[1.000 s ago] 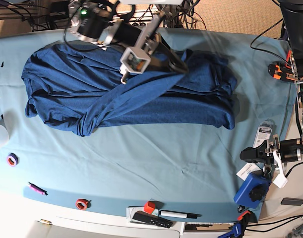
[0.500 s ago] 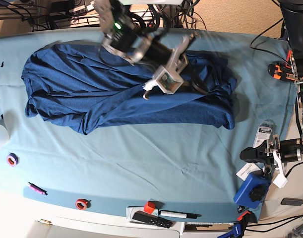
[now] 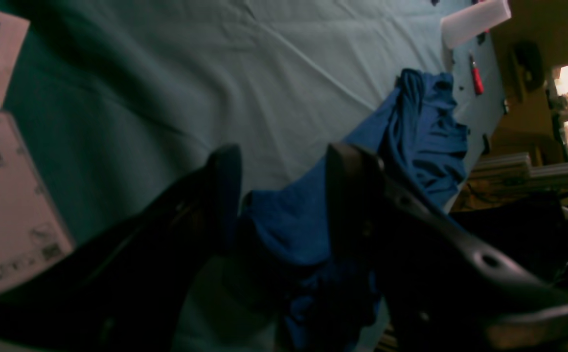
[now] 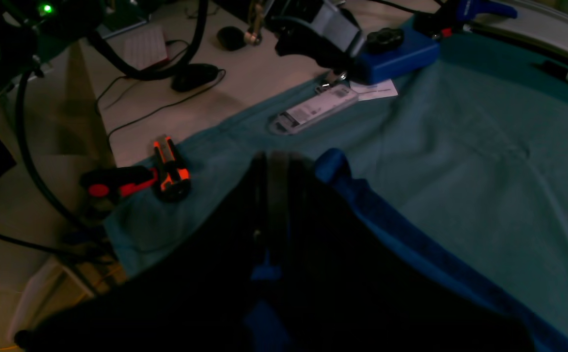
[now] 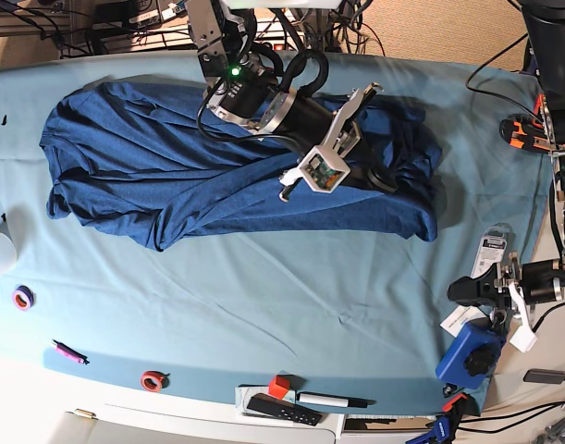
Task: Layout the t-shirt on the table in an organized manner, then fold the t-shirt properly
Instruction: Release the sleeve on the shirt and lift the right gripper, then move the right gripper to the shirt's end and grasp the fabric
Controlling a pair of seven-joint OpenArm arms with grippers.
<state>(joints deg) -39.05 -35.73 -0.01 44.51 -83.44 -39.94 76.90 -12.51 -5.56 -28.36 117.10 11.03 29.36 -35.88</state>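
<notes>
Broadly, the t-shirt (image 5: 199, 176) is a soft, heathered dark blue knit, rumpled into long diagonal folds across the far half of the worktop (image 5: 291, 287), whose light teal cloth shows shallow creases. The right claw (image 5: 386, 178), matte black, is clamped on a blue fold of the shirt near its end. The left claw (image 3: 284, 195) stands parted, gripping nothing. A white packet (image 3: 10, 205) carries a barcode; its print is unreadable.
</notes>
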